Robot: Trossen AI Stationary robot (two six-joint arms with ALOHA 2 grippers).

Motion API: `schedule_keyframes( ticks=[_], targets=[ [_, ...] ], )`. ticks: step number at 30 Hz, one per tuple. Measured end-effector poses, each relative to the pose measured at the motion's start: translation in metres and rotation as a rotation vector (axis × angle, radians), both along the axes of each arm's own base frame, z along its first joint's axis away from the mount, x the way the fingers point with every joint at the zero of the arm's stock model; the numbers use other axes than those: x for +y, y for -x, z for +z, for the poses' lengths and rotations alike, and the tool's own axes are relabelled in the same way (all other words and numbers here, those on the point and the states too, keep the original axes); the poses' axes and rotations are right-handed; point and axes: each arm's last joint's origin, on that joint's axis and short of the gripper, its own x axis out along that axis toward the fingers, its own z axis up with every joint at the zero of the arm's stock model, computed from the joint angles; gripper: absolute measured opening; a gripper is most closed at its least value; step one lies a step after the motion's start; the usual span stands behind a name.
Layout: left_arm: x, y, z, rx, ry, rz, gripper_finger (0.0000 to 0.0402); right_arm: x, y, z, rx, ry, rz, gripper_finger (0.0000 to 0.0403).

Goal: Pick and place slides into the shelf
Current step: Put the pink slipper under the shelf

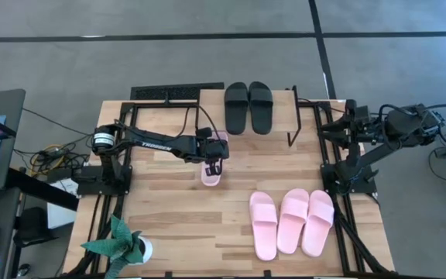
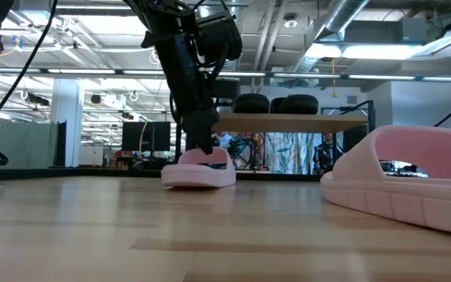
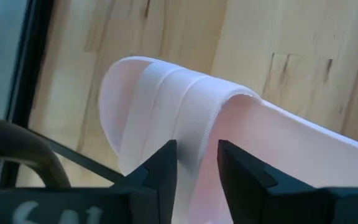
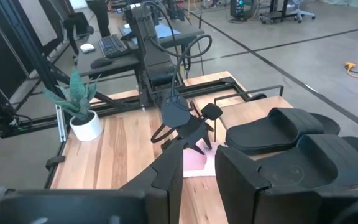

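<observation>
Releasing: left gripper (image 1: 214, 164) fingers (image 3: 160, 171) parted astride pink slide (image 1: 210, 173) strap | shelf (image 1: 263, 116) toward one o'clock | regrip squarely advised | right gripper (image 1: 345, 125) parked, fingers part-open, empty

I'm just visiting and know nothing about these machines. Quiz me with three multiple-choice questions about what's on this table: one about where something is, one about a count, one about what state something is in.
1. Where is the black pair of slides?
A. On the shelf at the table's far edge
B. Beside the potted plant
C. Under the right arm

2. How many pink slides lie side by side in the near right group?
A. One
B. Three
C. Five

3. What is the left end effector doing?
A. Parked off the table
B. Lifting a black slide
C. Standing at a single pink slide, fingers either side of its strap

Answers: 1 A, the high view shows them on the plank top. 2 B, three soles show there. 3 C, the left wrist view shows the strap between the fingers, the sole resting on the table.
</observation>
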Motion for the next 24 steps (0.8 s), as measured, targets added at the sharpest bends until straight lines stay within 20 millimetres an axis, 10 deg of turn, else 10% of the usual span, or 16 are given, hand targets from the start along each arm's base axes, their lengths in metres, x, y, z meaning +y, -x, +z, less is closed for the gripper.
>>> schedule_keyframes(
  ticks=[24],
  targets=[
    [-0.044, 0.001, -0.002, 0.044, -0.052, -0.082, 0.0119, 0.01, -0.018, -0.034, 0.124, -0.041, 0.061, 0.0082]
  ],
)
